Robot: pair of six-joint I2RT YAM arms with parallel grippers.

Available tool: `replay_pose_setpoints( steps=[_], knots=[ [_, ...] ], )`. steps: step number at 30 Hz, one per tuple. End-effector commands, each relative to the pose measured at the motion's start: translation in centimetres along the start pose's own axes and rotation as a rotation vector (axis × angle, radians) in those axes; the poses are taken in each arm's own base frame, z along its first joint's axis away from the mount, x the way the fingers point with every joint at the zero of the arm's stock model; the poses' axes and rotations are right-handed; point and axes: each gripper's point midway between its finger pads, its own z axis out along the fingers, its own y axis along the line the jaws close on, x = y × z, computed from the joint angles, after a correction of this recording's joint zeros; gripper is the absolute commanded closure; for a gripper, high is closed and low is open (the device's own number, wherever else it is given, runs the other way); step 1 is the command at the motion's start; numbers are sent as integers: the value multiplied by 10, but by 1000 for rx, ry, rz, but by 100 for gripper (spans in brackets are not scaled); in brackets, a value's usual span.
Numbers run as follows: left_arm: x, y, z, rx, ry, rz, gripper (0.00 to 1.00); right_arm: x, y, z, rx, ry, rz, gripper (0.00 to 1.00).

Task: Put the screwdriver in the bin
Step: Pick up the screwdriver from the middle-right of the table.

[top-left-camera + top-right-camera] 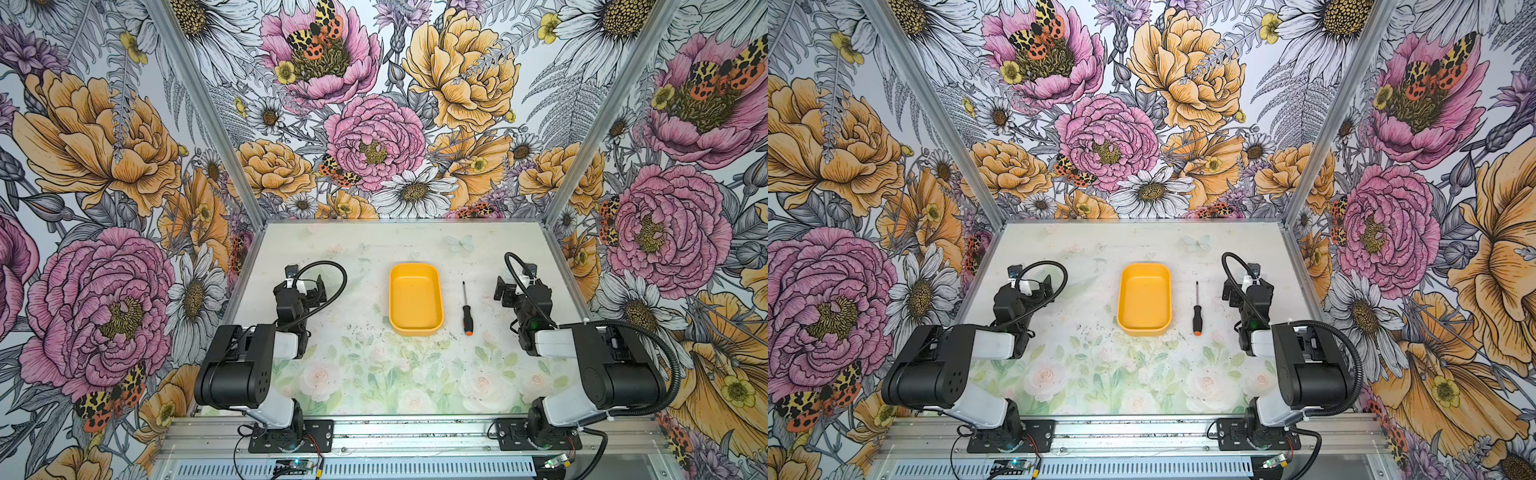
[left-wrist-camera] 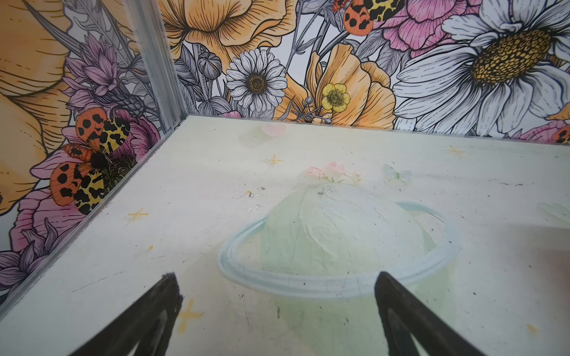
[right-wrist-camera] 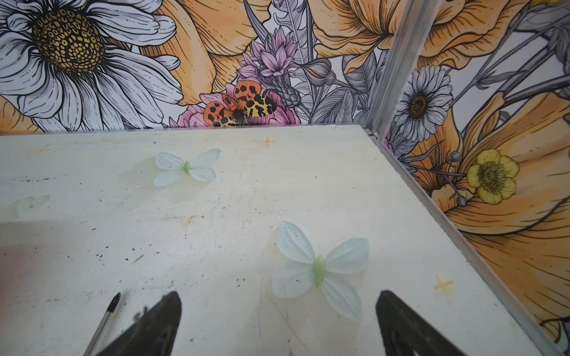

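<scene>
Screwdriver (image 1: pixel 466 309) on table (image 1: pixel 353 249), just right of bin (image 1: pixel 415 331).
Left gripper (image 2: pixel 277 277) and right gripper (image 3: pixel 277 296): jaws wide apart, holding nothing.

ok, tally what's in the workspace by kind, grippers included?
screwdriver: 1
bin: 1
grippers: 2 (left gripper, right gripper; jaws apart on both, nothing between them)
total: 4
</scene>
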Motion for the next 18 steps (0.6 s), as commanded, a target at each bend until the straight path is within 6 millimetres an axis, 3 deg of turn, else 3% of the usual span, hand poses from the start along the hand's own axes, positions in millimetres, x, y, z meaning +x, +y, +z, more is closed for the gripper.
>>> replay_pose_setpoints(
  steps=[1,10,14,18],
  knots=[
    [-13,1,2,-8,-38,-3,1,-9,-5,2,30,-26,4,4],
    [-31,-15,7,70,58,31,1,-49,-7,-16,58,112,75,8],
    [-39,-32,4,152,158,-4,1,-49,16,-26,-60,280,153,8],
    [-43,-59,-12,273,246,-58,1,-31,51,-37,-226,443,254,8]
  ],
)
